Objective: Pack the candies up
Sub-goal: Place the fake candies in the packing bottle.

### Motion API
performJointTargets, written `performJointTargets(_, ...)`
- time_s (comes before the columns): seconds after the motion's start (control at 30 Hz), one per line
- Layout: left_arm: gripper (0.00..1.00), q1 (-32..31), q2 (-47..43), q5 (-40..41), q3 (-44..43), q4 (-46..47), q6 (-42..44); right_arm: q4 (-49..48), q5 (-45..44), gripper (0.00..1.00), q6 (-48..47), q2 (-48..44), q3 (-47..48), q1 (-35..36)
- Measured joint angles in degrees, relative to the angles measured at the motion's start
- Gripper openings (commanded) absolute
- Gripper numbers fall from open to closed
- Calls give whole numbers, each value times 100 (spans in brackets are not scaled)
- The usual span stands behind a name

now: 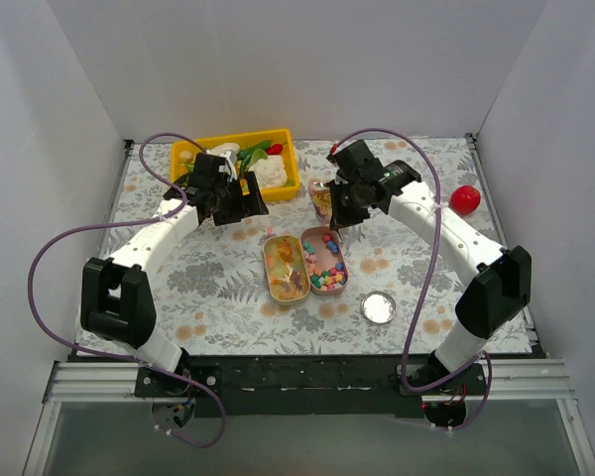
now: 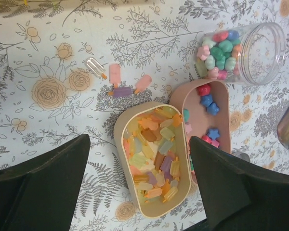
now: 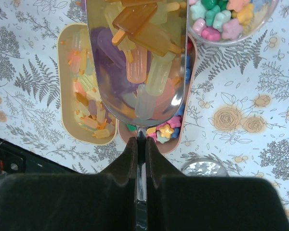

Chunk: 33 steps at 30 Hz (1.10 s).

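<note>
My right gripper (image 3: 141, 144) is shut on the handle of a metal scoop (image 3: 171, 103). The scoop is full of translucent yellow-orange and purple popsicle-shaped candies (image 3: 139, 43) and is held above two open tins. The beige tin (image 3: 70, 122) holds popsicle candies. The pink tin (image 3: 180, 139) holds pastel star candies (image 3: 166, 131). My left gripper (image 2: 139, 139) is open and empty behind and to the left of the beige tin (image 2: 123, 144). A clear jar (image 2: 260, 48) of pastel candies lies beside the pink tin (image 2: 216, 96). A few candies (image 2: 116, 82) lie loose on the cloth.
A yellow tray (image 1: 288, 159) of toy vegetables stands at the back, behind the left gripper (image 1: 240, 208). A red ball (image 1: 464, 199) sits at the far right. A round jar lid (image 1: 378, 307) lies in front of the tins, right of centre. White walls enclose the table.
</note>
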<state>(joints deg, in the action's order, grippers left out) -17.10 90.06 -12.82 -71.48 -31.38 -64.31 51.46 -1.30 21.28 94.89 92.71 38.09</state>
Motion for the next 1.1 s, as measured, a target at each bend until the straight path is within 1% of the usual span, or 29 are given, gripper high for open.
performJointTargets(0.13, 98, 15, -131, 131, 0, 13, 9, 94, 343, 1, 101, 50, -70, -387)
performJointTargets(0.43, 98, 39, -140, 291, 74, 11, 42, 339, 811, 1, 118, 376, -70, -682)
performJointTargets(0.53, 98, 42, -140, 299, 142, 9, 42, 380, 1115, 1, 177, 448, -70, -787)
performJointTargets(0.87, 98, 46, -140, 334, 164, 11, 42, 420, 2175, 1, 527, 778, -70, -1445)
performJointTargets(1.1, 98, 50, -140, 345, 164, 11, 39, 407, 2870, 1, 728, 966, -68, -1604)
